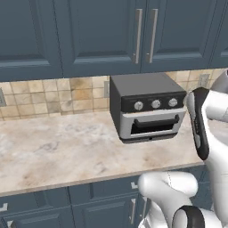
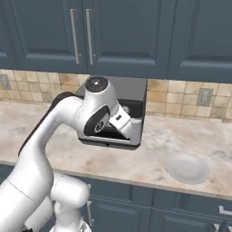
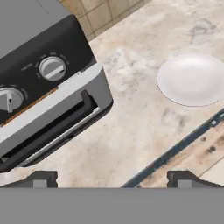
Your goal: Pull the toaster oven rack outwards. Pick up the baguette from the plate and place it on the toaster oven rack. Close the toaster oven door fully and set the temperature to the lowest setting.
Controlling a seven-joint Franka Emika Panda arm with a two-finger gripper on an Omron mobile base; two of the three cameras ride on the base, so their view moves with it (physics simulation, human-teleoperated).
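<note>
The toaster oven (image 1: 147, 107) sits on the marbled worktop (image 1: 58, 147), backed against the tan tiled wall (image 1: 53, 93) under the dark blue upper cabinets (image 1: 102, 31). Its toaster oven door (image 1: 151, 124) stands slightly ajar, nearly upright at the front, with the long dark window slot facing out and three silver knobs (image 1: 156, 104) lined along the black strip above it. From where I stand, the door and its dark handle project a little from the oven's front.

The plate (image 2: 187, 167) lies well off to the oven's right, near the front edge of the worktop, and its pale surface looks bare. In the hand view the same plate (image 3: 192, 79) lies apart from the oven's corner, with open marble between them.

The white arm (image 2: 54, 136) bends up in front of the oven, its wrist close to the oven's face in the right base view. The pincer (image 3: 111, 178) hovers above the worktop just off the oven's lower right corner, its two dark fingertips (image 3: 41, 178) spread wide with nothing between them. Two knobs (image 3: 52, 68) show close up on the black strip, though I can't quite make out their markings.
</note>
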